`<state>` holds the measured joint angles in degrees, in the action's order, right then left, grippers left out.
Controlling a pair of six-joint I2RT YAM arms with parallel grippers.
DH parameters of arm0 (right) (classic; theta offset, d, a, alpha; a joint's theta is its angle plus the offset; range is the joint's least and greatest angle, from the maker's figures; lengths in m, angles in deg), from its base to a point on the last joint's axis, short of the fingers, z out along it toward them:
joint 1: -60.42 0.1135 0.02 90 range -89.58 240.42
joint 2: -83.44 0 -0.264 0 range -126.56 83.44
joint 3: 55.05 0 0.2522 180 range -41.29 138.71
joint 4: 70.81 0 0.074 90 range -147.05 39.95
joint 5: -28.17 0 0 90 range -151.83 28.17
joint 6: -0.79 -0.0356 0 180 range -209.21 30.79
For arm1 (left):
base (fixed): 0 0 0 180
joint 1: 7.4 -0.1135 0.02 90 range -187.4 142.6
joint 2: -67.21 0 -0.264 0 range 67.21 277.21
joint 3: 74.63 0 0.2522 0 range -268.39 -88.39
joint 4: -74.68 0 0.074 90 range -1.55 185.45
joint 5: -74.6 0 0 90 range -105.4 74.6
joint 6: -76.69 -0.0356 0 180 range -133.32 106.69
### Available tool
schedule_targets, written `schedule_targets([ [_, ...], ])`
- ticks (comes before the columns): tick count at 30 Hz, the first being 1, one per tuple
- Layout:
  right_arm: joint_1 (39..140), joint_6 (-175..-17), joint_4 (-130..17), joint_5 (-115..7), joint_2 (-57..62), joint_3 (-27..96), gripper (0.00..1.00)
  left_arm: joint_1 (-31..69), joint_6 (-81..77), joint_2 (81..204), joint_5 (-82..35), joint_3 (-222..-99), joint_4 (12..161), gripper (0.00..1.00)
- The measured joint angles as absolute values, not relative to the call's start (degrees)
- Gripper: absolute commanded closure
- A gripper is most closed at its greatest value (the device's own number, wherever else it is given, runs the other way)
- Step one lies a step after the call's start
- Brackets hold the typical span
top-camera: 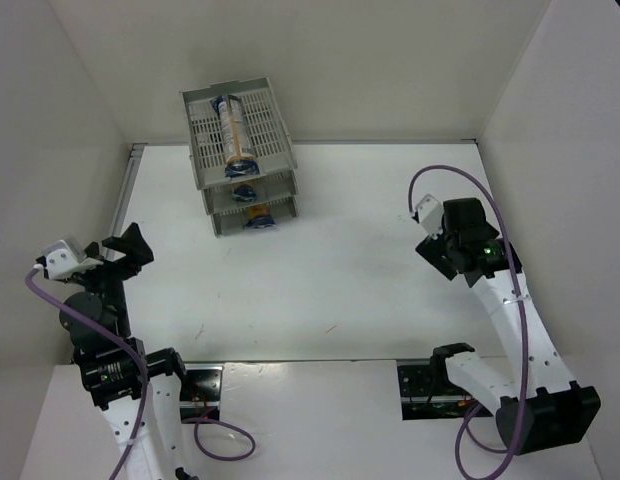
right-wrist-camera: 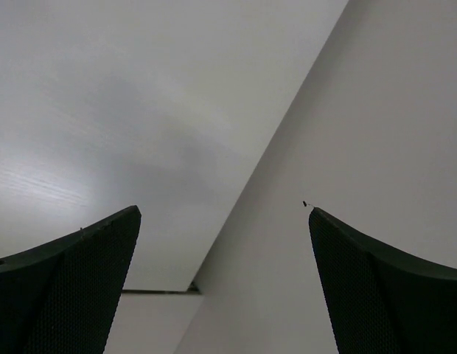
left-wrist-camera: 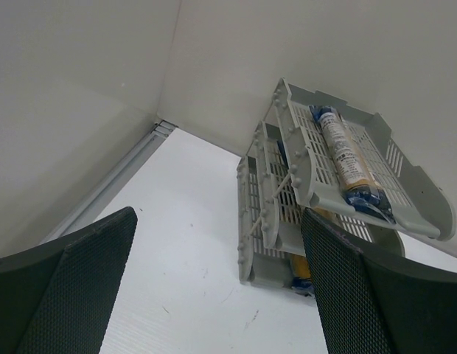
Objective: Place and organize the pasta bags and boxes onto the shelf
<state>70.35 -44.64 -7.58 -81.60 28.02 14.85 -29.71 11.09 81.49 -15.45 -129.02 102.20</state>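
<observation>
The shelf (top-camera: 204,138) is a light grey tiered rack at the back of the table, left of centre. A long pasta packet (top-camera: 233,129) with dark blue ends lies lengthwise in its top tray. A blue end of a second packet (top-camera: 244,191) shows in the middle tier, and a third packet (top-camera: 257,218) shows in the bottom tier. In the left wrist view the shelf (left-wrist-camera: 298,158) stands ahead, with the top packet (left-wrist-camera: 347,158) and the bottom packet (left-wrist-camera: 300,268) visible. My left gripper (top-camera: 136,246) (left-wrist-camera: 217,218) is open and empty, well short of the rack. My right gripper (top-camera: 437,252) (right-wrist-camera: 223,211) is open and empty, raised at the right and tilted down towards the table top and the right wall.
White walls enclose the table on three sides, with a metal strip (left-wrist-camera: 118,177) along the left wall's foot. Purple cables (top-camera: 490,205) loop over both arms. The arm bases (top-camera: 430,385) sit at the near edge.
</observation>
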Motion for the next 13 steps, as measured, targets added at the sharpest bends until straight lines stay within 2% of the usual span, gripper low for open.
schedule_targets([
  [7,68.26,-49.58,0.68,-79.03,32.48,9.19,0.00,-29.27,11.44,81.49,-16.43,-129.02,102.38,0.01],
  [13,68.26,-50.80,2.19,-78.46,39.36,8.73,0.00,-28.94,12.49,81.49,-17.26,-129.02,102.73,0.01],
])
